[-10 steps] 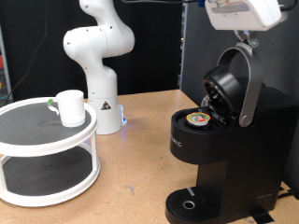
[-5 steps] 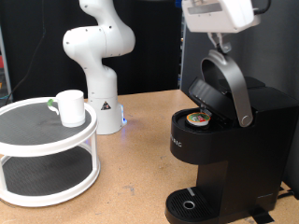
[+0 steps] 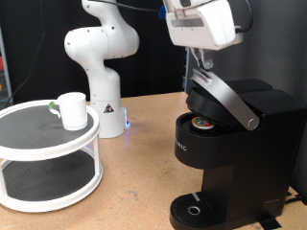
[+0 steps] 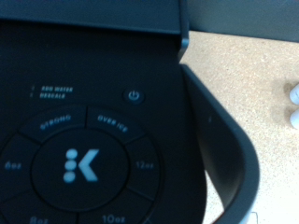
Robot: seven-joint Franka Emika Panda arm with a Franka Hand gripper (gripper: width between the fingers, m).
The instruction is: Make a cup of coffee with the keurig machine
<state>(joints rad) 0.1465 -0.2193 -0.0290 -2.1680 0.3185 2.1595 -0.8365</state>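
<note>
The keurig machine (image 3: 230, 153) stands at the exterior view's right, black and boxy. Its lid (image 3: 216, 99) is tilted partway down over the brew chamber, where a small pod (image 3: 202, 122) still shows. The gripper (image 3: 200, 65) hangs from above, its fingertips at the top end of the grey lid handle (image 3: 230, 99). The wrist view looks down on the lid's button panel with the K logo (image 4: 82, 165), and the handle (image 4: 234, 163) curves beside it; no fingers show there. The white cup (image 3: 72, 109) stands on the round stand, far from the gripper.
A white two-tier round stand (image 3: 38, 144) fills the exterior view's left. The white robot base (image 3: 104, 67) stands behind it on the tan table (image 3: 144, 172). A dark panel rises behind the machine. The round drip base (image 3: 197, 209) is bare.
The gripper has moved down and towards the exterior view's left, and the lid handle has swung down with it. The lid has gone from wide open to partly lowered over the pod.
</note>
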